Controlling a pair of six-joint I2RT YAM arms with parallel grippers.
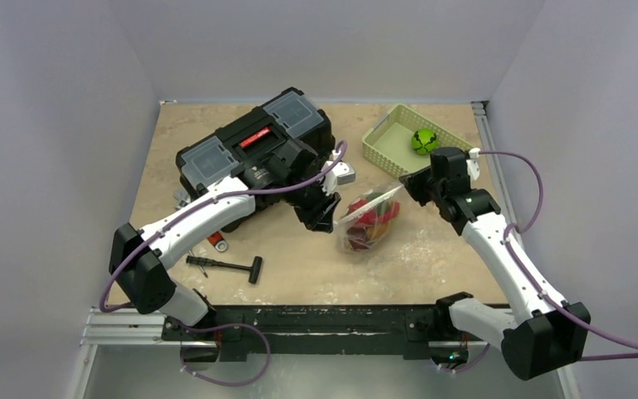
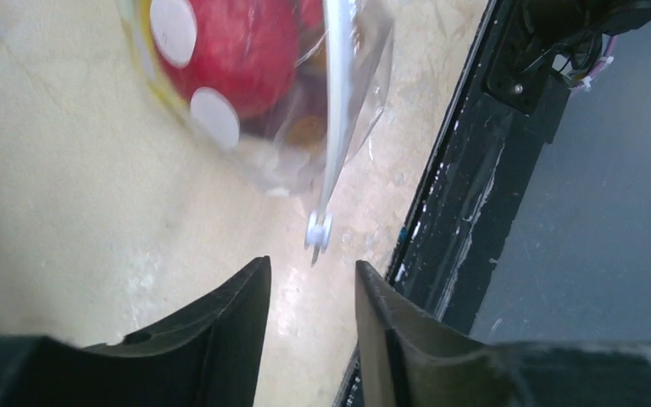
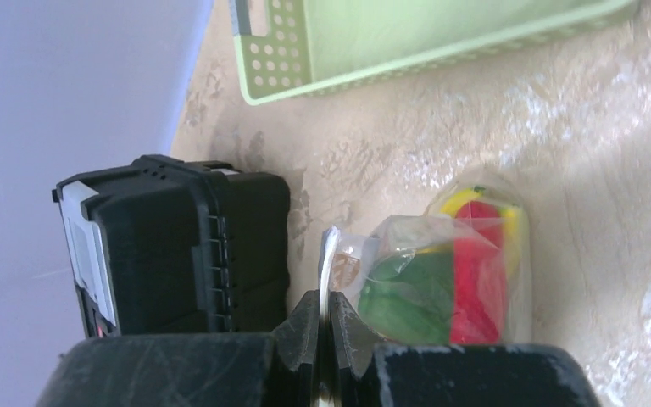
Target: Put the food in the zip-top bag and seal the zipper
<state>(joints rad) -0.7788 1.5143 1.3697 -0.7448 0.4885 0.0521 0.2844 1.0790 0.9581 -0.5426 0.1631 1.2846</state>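
Observation:
The clear dotted zip-top bag lies mid-table, holding red, green and yellow food. Its whitish zipper runs between my two grippers. My right gripper is shut on the strip's far-right end. In the left wrist view my left gripper stands open with nothing between its fingers. The zipper's small white slider sits just beyond its tips, at the end of the strip. A red piece of food presses against the bag's wall. One round green toy lies in the basket.
A pale green slotted basket stands at the back right, behind my right gripper. A black toolbox sits behind the left arm. A black-handled hammer and a red screwdriver lie at the front left. The table's black front rail is close.

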